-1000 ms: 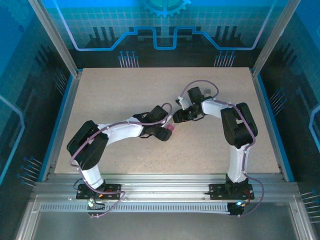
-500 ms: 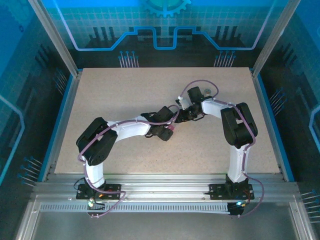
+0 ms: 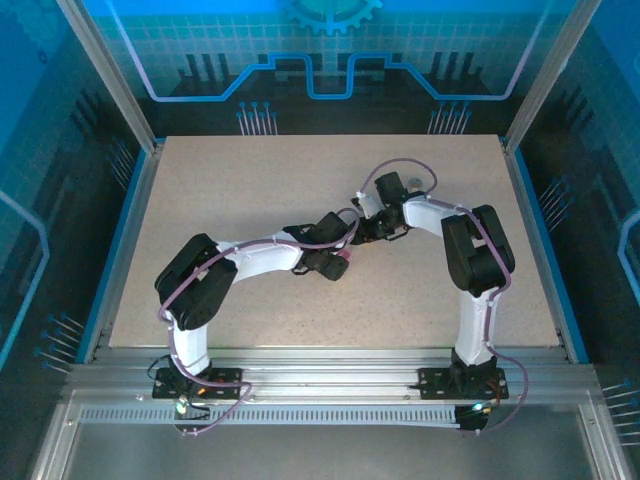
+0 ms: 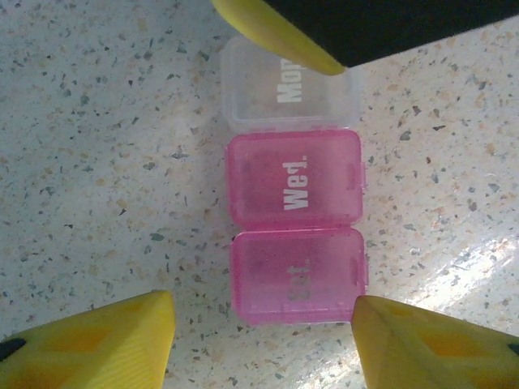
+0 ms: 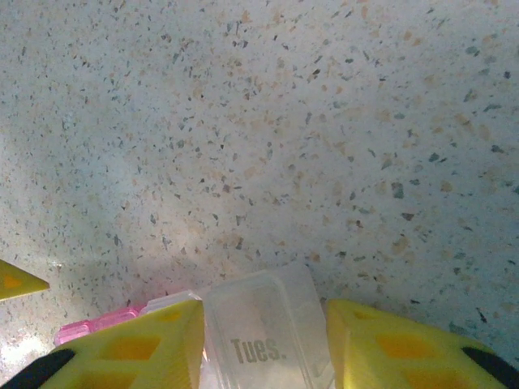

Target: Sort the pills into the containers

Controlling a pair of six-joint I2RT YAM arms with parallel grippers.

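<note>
Cataloguing pill boxes at about the middle of the table (image 3: 250, 180): four counted, told apart by their lettering.

Item 1: clear Mon box (image 4: 268, 89), at one end of a row.
Item 2: pink Wed box (image 4: 293, 178), touching the Mon box.
Item 3: pink Sat box (image 4: 296, 275), touching the Wed box and closing the row.
Item 4: clear Tues box (image 5: 258, 324), with something pink just beside it.

By colour: two clear, two pink. Contents cannot be made out.

Grippers: two.
Left gripper (image 4: 261, 320): jaws wide apart, one yellow finger on either side of the Sat box, touching neither flank.
Right gripper (image 5: 263, 332): jaws closed against both long sides of the Tues box, clamped on it as far as can be judged.

Handling, judged: thin moulded plastic, very light. Stiff, but a hard squeeze may flex a wall or pop a lid. The smooth walls are likely slippery, and a nudged box may skate on the table. Best hold: across the two long side walls, low, away from the lid's lip and hinge.
</note>
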